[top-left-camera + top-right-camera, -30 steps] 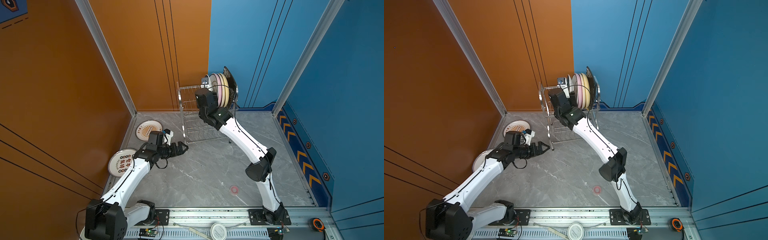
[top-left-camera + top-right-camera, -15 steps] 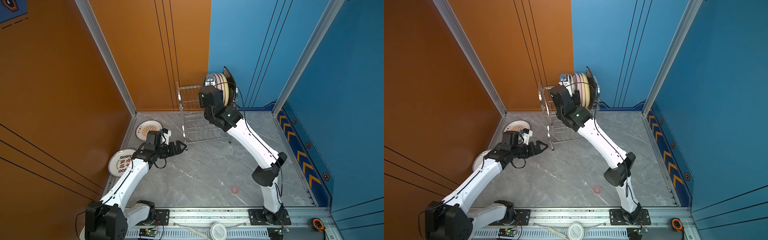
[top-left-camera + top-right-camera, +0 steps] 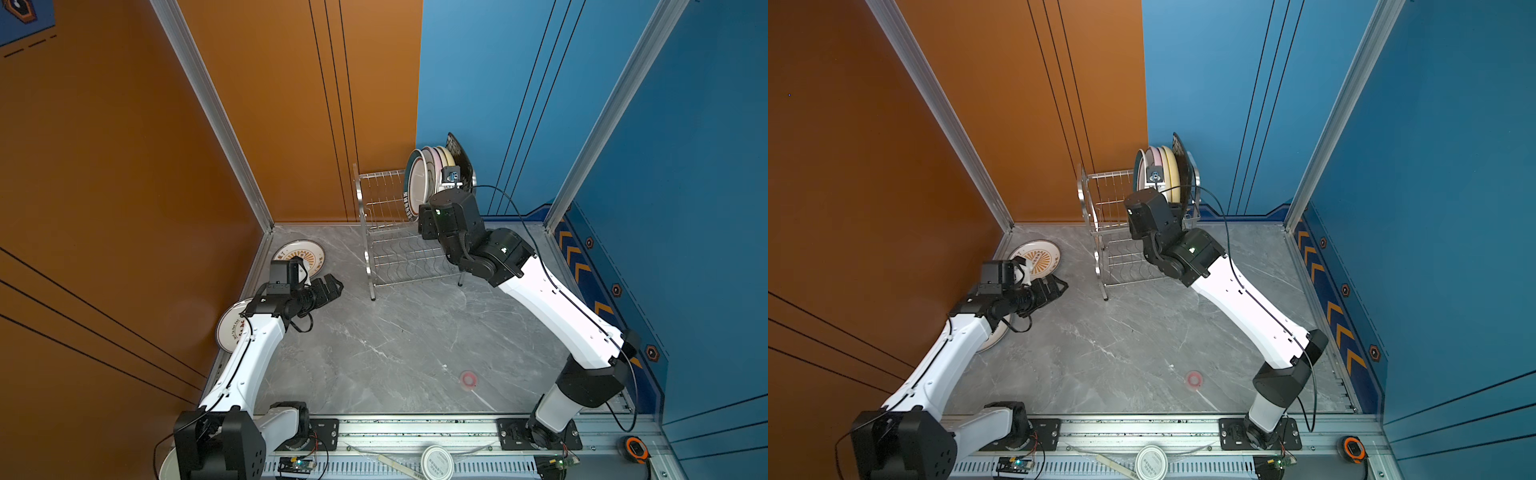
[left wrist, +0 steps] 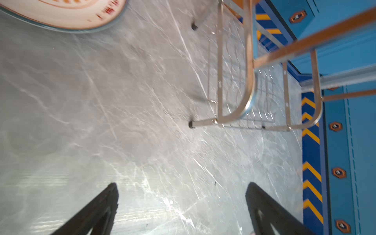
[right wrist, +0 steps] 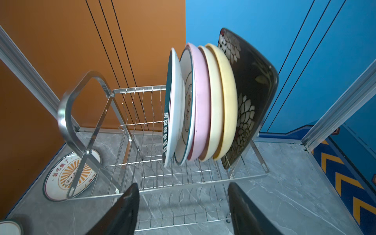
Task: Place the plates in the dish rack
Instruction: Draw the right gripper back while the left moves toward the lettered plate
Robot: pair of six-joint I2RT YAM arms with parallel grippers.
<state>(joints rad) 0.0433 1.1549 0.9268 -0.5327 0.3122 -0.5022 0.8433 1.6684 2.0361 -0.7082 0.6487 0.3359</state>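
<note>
My right claw (image 5: pixel 183 187) is spread with nothing between its fingers. It sits just in front of the dish rack (image 5: pixel 142 88), level with the upper tier. Six plates stand on edge in that tier's prongs, packed toward one end. They are two teal-rimmed white plates (image 5: pixel 175 97), a pink plate (image 5: pixel 201 101), two cream-yellow plates (image 5: pixel 228 101), and a square black floral plate (image 5: pixel 252 91) leaning outermost.

My left claw (image 4: pixel 182 185) is also spread and empty, over the tabletop (image 3: pixel 395 340). It hangs between the dish rack and the sunburst-print plate (image 3: pixel 301 254), which lies flat near the orange wall (image 3: pixel 124 166). A second printed plate (image 3: pixel 230 328) also lies flat, partly under my left arm (image 3: pixel 257 345).

I reckon those two are what's left. They look like glazed ceramic: stiff, weighty for a pinch grip, slick, and likely to chip against steel wire. Lying flat, only the rim offers a hold. I'd work one finger under the lip on the side facing open tabletop and pinch across the rim. I'd expect the plate to swing about the grip as it lifts. The free slots are on the orange-wall side, beside the teal-rimmed plates.
</note>
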